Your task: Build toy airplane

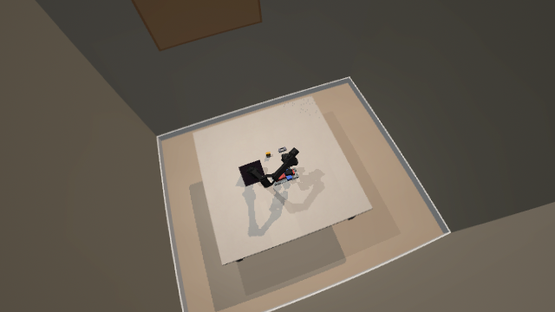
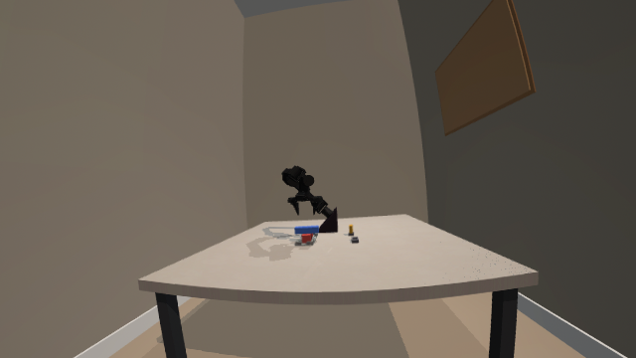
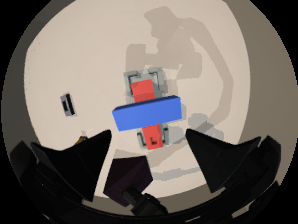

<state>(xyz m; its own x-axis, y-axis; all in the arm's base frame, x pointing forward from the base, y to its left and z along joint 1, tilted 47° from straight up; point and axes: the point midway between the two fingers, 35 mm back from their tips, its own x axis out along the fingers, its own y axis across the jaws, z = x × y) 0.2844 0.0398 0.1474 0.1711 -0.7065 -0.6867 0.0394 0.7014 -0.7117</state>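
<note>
Two plane parts together: blue wing (image 1: 289, 178) (image 2: 306, 230) (image 3: 148, 114) across red body (image 1: 281, 177) (image 2: 307, 239) (image 3: 143, 90).
Your hand (image 2: 306, 213) (image 3: 149, 133) is wide and empty above them.

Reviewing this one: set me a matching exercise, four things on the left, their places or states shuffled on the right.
1. wing
2. fuselage
3. tail fin
4. gripper

A. red, in the gray cradle
B. open, above the table
C. blue, across the red part
D. yellow, off the airplane

Pairs: 1-C, wing; 2-A, fuselage; 3-D, tail fin; 4-B, gripper.
</note>
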